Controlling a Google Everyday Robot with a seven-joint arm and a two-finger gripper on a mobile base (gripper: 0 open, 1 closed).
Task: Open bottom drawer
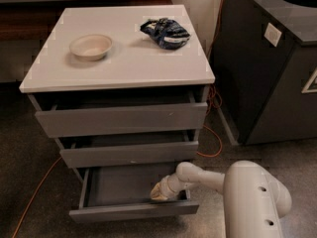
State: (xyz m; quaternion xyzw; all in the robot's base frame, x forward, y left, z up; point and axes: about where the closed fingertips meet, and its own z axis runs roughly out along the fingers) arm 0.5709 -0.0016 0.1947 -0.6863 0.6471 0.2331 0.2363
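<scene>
1. Set on a speckled grey-brown carpet floor, pale wall behind, tall dark grey bin unit off to the right.
2. Lowest in the stack: the slim flat grey bottom drawer, standing well forward of the two fronts above and baring most of its shallow grey tray.
3. Judged mostly done: open enough to look into from above. Hard to tell whether any travel remains on the runners.
4. Inside that tray, at the right front corner just behind the front panel: the pale claw, reaching in on a white jointed arm from the lower right. Pressed together; cannot tell whether gripping the panel or only resting against it.
5. Probably left: a last short pull if full extension is wanted, then lifting the claw clear of the tray.
6. Directly above: the flat grey middle drawer and the taller flat grey top drawer, each slightly ajar with a dark gap over it, neither part of the job.
7. On the white-topped bench: a shallow cream round bowl to the left and a crumpled dark blue bag to the right, well apart.
8. On the floor beside the bench, a thin orange cable.
</scene>
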